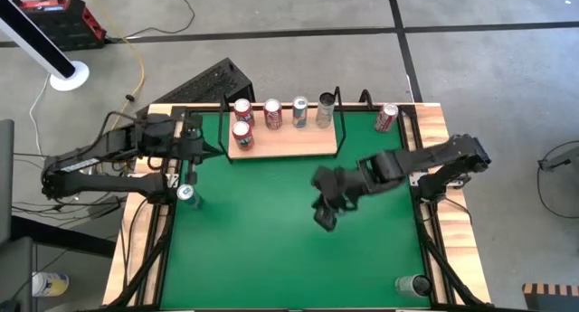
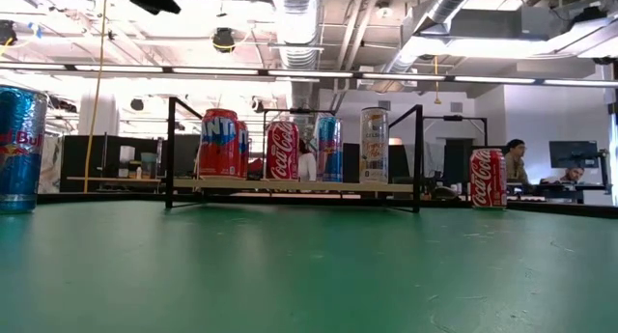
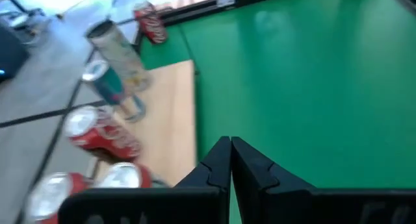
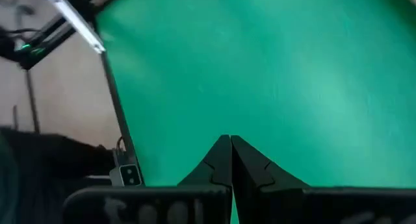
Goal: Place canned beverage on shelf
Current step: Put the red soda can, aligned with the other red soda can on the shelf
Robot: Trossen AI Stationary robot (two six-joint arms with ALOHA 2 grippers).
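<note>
The shelf [image 1: 285,142] is a light-wood board with a black rod frame, standing at the green table's far side. Several cans stand upright on it: red ones [image 1: 242,134], a blue one [image 1: 299,113] and a pale one [image 1: 324,112]. A red can [image 1: 386,118] stands on the table just right of the shelf [image 2: 290,185]. My left gripper [image 1: 215,149] hovers shut by the shelf's left end and holds nothing [image 3: 231,143]. My right gripper [image 1: 324,220] hangs shut and empty over the table's middle [image 4: 231,141].
A blue-and-silver can [image 1: 186,194] stands by the table's left edge, large in the low view [image 2: 19,150]. Another can [image 1: 412,284] stands near the front right corner. Wooden rails [image 1: 443,212] border the table. Green surface lies bare in front of the shelf.
</note>
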